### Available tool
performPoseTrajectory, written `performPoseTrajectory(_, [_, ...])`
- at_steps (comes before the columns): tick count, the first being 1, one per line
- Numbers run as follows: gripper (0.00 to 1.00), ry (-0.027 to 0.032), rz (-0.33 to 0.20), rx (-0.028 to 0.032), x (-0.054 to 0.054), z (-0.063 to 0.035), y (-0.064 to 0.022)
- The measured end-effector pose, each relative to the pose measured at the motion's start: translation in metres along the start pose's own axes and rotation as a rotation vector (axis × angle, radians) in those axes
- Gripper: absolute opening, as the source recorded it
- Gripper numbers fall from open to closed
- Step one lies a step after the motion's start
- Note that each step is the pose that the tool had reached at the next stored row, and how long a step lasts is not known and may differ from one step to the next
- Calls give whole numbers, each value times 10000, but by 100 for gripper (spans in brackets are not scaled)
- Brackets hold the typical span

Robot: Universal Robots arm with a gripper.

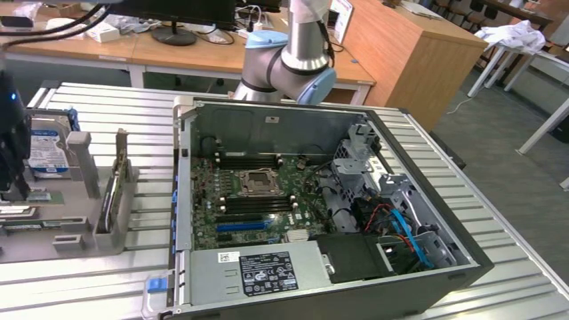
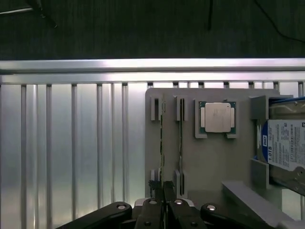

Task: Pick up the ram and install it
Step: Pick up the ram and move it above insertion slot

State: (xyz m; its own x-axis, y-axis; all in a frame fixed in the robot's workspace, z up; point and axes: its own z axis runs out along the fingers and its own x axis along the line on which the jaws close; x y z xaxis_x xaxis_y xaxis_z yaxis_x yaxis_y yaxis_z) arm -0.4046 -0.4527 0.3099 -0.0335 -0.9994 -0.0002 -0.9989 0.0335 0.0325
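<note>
One ram stick is lifted out of a grey holder plate [image 2: 209, 167] and another stands on edge in it: thin green boards, one [image 2: 162, 138] in line with my fingertips and a second ram stick [image 2: 180, 138] beside it. My gripper [image 2: 162, 190] hangs well above the plate, fingers pressed together with a ram stick between them. In the exterior view the gripper [image 1: 10, 190] is a dark shape at the exterior view's left edge, over the holder. A thin board [image 1: 114, 193] stands upright there. The open computer case [image 1: 427, 200] lies to the right, its motherboard [image 1: 253, 200] showing black memory slots [image 1: 253, 160].
A processor chip [image 2: 217, 117] and a hard drive with a blue-white label [image 2: 286, 148] share the holder plate. The ribbed aluminium table [image 2: 71, 152] extends beside it. Inside the case are a blue slot [image 1: 240, 227], cables and a power supply [image 1: 258, 270].
</note>
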Motion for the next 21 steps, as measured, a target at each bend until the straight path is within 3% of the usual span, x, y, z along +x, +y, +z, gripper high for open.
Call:
performPoseTrajectory(4, [12, -42, -2, -3, -5, -185, -138])
performPoseTrajectory(16, [12, -215, -7, -14, -23, -746, -664])
performPoseTrajectory(21, [12, -267, -8, -21, -31, -899, -886])
